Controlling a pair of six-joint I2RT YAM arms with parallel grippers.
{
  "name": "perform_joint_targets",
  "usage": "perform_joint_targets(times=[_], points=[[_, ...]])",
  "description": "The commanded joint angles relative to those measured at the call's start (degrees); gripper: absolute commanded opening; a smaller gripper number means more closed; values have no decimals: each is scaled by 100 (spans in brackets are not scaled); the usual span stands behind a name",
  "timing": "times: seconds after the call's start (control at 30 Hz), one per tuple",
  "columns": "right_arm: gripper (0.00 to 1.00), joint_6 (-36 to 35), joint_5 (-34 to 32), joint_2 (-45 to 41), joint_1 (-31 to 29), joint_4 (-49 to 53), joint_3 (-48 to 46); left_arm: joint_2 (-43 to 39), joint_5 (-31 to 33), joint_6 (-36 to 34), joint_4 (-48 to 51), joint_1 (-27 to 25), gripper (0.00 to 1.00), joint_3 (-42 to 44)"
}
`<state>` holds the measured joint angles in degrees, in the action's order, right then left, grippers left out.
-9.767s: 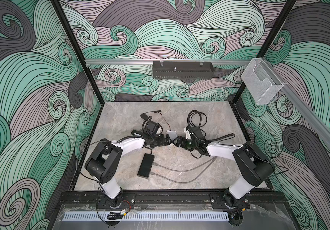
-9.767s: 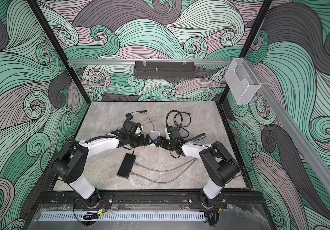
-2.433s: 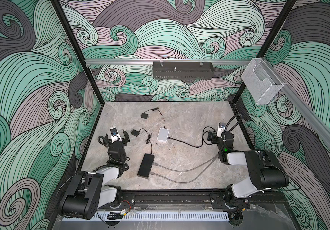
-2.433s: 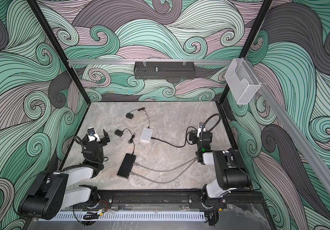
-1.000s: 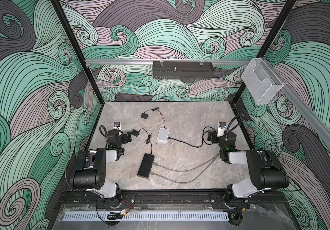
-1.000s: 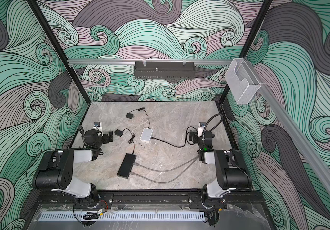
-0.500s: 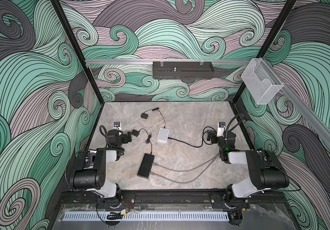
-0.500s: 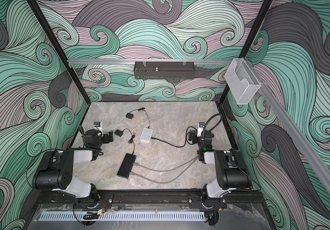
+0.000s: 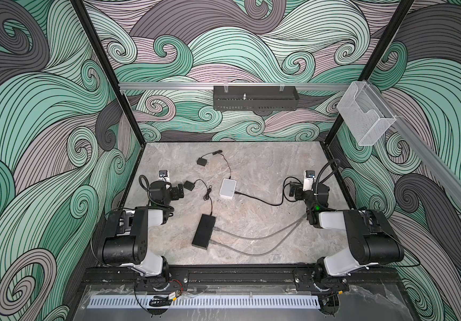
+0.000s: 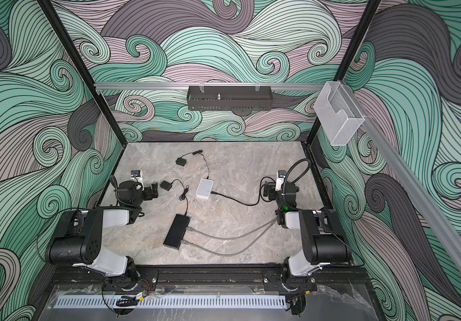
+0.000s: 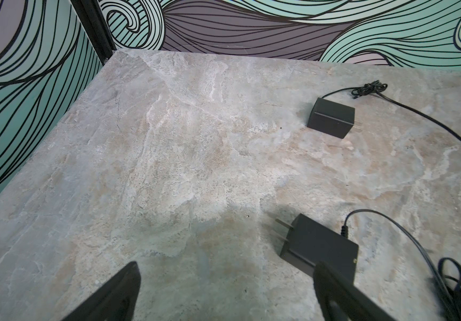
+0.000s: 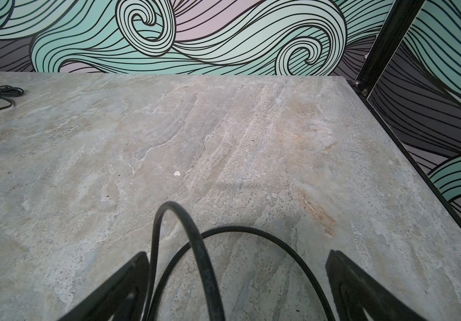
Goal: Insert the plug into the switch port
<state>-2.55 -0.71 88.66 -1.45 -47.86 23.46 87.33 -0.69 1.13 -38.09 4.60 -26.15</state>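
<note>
With both pairs of jaws spread wide and empty, leave the plug [image 9: 237, 192] apparently seated in the right side of the switch [image 9: 227, 189]; lift the right jaws clear of the cable [image 12: 169, 205] loop without tugging it.

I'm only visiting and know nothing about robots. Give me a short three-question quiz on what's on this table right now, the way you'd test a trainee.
1. True or false: the left gripper and the right gripper are both shut.
2. How many grey cables run into the black flat box? A) one B) two C) four
3. Fill in: the black cable that starts near the right gripper runs across the table and ends at the ___ box.

Key
1. False: both stand wide open.
2. B.
3. White: it meets the side of the white box.
</note>
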Motion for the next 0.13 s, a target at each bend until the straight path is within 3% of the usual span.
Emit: perform_joint_targets(times=[0.0,0.1], points=[[99,44,134,10,34,89,89,9,-76,45,73,15,99,-118],[99,52,123,-32,39,33,32,8,-77,46,66,15,99,-118]])
